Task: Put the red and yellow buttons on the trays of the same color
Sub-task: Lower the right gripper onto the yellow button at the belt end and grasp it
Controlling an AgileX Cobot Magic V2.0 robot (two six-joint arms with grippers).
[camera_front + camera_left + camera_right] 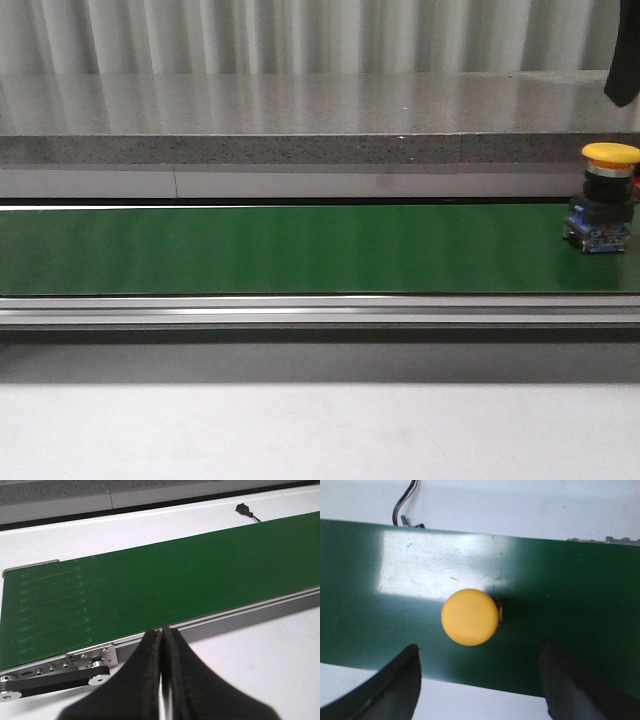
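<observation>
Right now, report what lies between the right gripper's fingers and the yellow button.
Nothing: the right wrist view shows only bare green belt between the open right gripper and the yellow button.

In the front view the green belt (300, 248) runs off both side edges, and only a dark tip of the right hand (622, 75) shows at the upper right corner. From the right wrist, the yellow button (470, 616) hides its own body under the cap, and the wires (402, 511) are cut off by the picture's edge. The left hand (162, 680) blocks part of the belt rail.
</observation>
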